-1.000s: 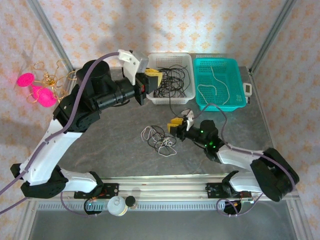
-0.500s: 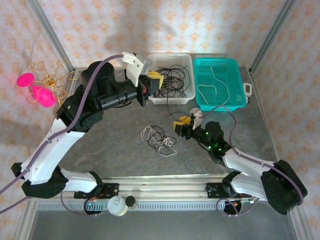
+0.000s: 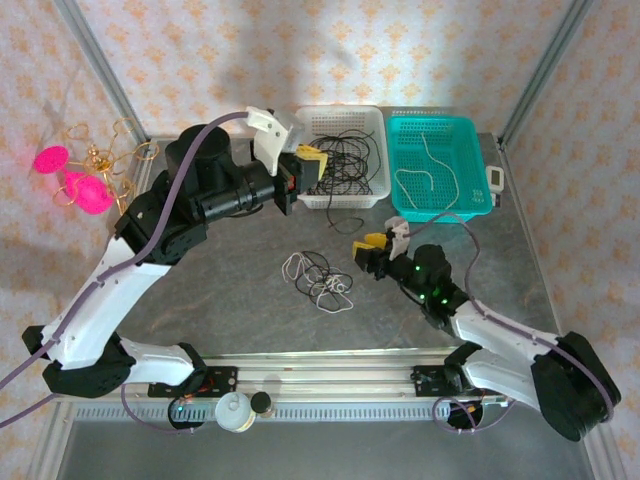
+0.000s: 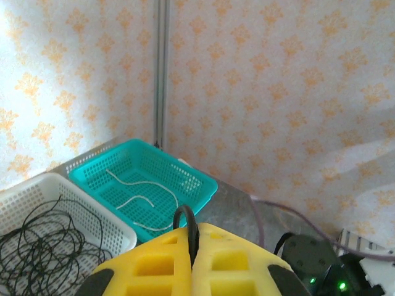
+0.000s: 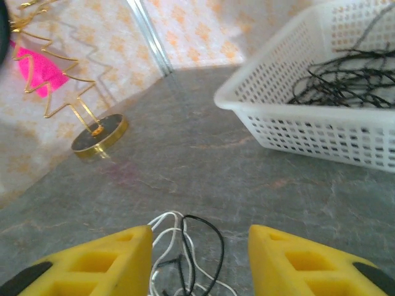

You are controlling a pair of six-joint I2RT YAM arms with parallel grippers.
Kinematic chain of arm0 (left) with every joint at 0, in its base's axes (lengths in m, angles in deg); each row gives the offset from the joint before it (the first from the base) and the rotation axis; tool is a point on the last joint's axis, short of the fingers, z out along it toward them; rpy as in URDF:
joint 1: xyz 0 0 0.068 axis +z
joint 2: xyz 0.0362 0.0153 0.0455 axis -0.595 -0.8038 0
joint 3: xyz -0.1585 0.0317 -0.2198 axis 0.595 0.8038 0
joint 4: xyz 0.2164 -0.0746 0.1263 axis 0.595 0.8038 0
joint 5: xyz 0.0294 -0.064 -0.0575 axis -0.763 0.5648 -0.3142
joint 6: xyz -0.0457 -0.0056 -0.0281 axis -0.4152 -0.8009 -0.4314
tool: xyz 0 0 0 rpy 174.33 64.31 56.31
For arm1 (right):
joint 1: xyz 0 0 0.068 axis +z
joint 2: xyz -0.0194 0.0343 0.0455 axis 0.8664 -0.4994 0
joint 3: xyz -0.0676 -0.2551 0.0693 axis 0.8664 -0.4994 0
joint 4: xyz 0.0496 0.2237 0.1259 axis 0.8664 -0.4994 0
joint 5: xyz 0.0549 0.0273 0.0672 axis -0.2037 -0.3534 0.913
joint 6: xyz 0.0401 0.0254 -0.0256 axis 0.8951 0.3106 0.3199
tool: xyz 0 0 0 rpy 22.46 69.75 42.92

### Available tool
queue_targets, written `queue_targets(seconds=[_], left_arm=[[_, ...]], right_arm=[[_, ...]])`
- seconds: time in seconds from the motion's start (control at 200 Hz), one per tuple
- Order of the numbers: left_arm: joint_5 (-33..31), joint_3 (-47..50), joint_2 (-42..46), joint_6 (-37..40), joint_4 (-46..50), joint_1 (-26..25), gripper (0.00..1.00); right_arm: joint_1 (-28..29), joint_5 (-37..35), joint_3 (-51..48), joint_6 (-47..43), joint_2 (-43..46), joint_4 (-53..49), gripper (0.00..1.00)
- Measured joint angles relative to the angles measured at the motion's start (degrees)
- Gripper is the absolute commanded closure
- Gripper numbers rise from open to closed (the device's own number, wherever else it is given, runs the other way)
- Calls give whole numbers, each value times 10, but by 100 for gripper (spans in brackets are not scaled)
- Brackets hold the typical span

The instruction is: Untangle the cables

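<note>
A tangle of black and white cables lies mid-table. My right gripper stands open just to its right. In the right wrist view the cable loops lie low between the spread yellow fingers of that gripper, untouched. My left gripper hangs at the left end of the white basket, shut on a black cable. A loop of this black cable pokes up between the closed yellow pads of the left gripper.
The white basket holds more black cables. The teal basket beside it holds white cords. A gold stand with pink ornaments stands at far left. A small bottle sits at the near rail.
My right gripper has drawn back to the right, away from the tangle on the table. The left gripper has stayed by the white basket, still shut on its cable.
</note>
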Motion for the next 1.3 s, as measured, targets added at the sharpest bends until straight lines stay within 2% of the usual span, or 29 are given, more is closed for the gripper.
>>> queue_targets(seconds=[0.235,0.4,0.621,0.841,1.121,1.296], left_arm=[[-4,36,2,2,0,0,100],[-4,49,2,2,0,0,100],[-17,49,8,2,0,0,100],[-35,50,23,2,0,0,100],[-38,50,23,3,0,0,100],[-38,51,23,4,0,0,100]], right_arm=[[0,39,54,-63,88,-66,49],[0,69,54,-80,88,-103,49],[0,103,56,-102,82,-150,37],[0,105,9,-104,138,-134,29],[0,104,-13,-101,143,-132,30],[0,74,69,-113,101,-179,34]])
